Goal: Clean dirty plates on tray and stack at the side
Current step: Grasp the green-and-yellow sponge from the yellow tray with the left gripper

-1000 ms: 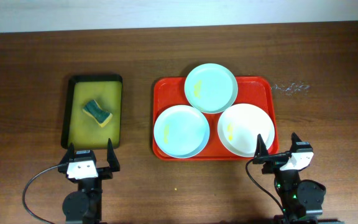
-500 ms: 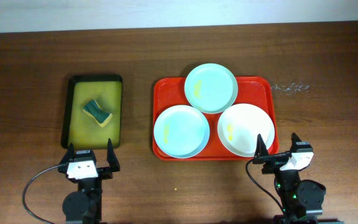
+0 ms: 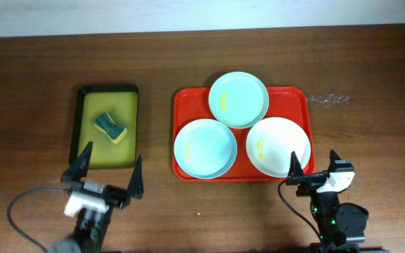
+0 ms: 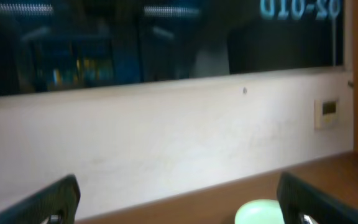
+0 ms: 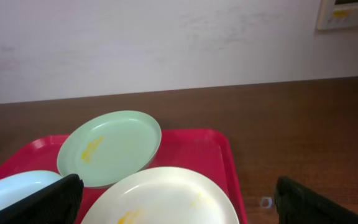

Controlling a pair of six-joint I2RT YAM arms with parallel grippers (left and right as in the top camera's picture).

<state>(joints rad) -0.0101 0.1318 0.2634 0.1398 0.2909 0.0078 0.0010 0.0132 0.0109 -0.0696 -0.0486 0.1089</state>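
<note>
The red tray (image 3: 297,98) holds three plates: pale green (image 3: 239,99) at the back with a yellow smear, pale blue (image 3: 204,148) front left, white (image 3: 278,146) front right with a yellow smear. My left gripper (image 3: 110,171) is open and empty, in front of the yellow-green tray. My right gripper (image 3: 312,164) is open and empty at the red tray's front right corner. In the right wrist view the white plate (image 5: 166,199), green plate (image 5: 109,148), blue plate (image 5: 11,190) and red tray (image 5: 194,149) show. The left wrist view shows the green plate (image 4: 258,213).
A black-rimmed yellow-green tray (image 3: 93,151) stands left of the red tray with a blue-green and yellow sponge (image 3: 111,127) on it. Small clear scraps (image 3: 329,99) lie on the wooden table right of the red tray. A pale wall runs along the table's far edge.
My left gripper has risen and moved toward the yellow-green tray. The right arm and the plates have not moved.
</note>
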